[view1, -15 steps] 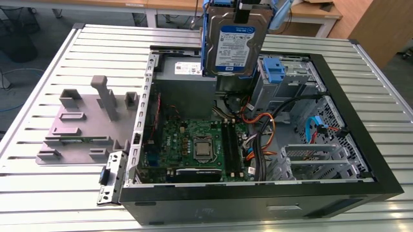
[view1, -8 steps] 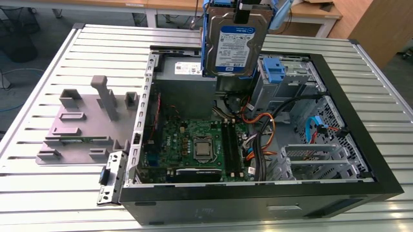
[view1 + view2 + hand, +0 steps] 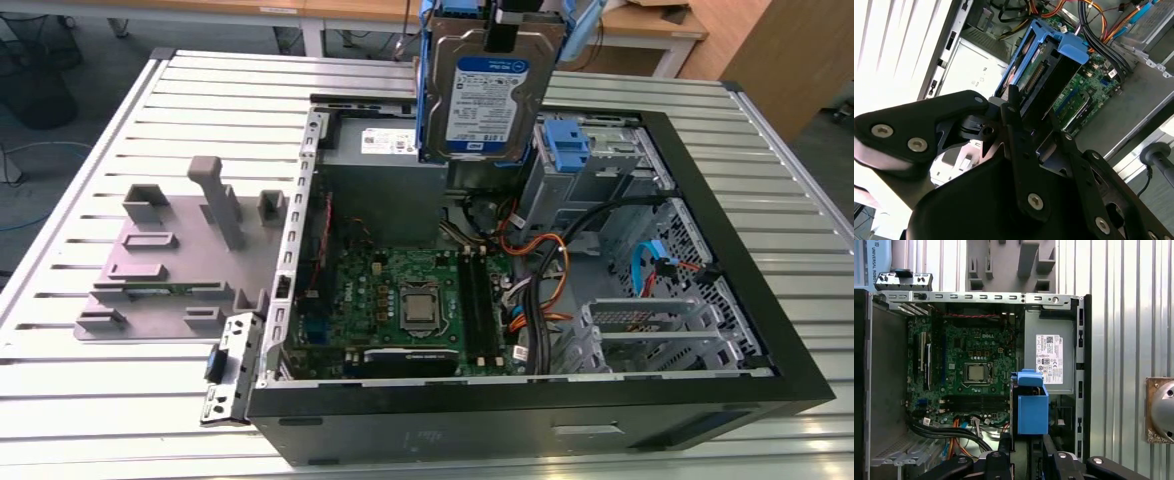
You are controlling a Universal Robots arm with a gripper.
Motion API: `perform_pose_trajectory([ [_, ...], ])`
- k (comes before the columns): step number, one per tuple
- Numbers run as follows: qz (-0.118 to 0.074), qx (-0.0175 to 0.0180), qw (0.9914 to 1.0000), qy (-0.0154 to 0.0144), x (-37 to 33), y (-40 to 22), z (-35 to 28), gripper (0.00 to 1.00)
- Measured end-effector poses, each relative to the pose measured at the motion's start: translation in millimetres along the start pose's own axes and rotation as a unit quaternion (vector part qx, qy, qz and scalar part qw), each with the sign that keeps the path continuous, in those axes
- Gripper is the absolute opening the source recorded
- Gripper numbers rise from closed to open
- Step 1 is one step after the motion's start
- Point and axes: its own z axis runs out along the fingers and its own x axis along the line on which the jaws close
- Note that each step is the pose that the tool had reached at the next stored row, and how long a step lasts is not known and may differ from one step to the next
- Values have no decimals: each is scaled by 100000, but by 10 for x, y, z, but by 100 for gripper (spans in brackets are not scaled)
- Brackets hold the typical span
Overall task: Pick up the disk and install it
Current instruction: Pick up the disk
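My gripper is clamped on the top edge of the flat silver-grey metal disk, which has a blue-and-white label and blue plastic rails. The disk hangs upright in the air over the open black computer case, near the grey power-supply box. The case lies on the slatted metal table.

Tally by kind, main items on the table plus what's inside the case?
disk: 1, in the air above the case
computer case: 1, open
power supply: 1
motherboard: 1
blue bracket with no drive: 1
grey fixture plate: 1
Total: 6
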Motion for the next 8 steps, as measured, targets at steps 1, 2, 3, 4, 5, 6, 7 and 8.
perform_pose_trajectory([
  [1, -1, 2, 100000, -6, 16, 0, 0, 35],
  [2, 0, 3, 100000, -5, 34, 0, 0, 35],
  [3, -1, 2, 100000, -5, 52, 0, -1, 35],
  [4, 3, 3, 100000, -10, 71, 0, -1, 35],
  [5, 1, 2, 100000, -6, 94, 0, -2, 35],
  [6, 3, 3, 100000, -4, 117, 0, -3, 35],
  [7, 3, 3, 100000, -4, 139, 0, -3, 35],
  [8, 0, 4, 100000, -7, 163, -1, -4, 35],
])
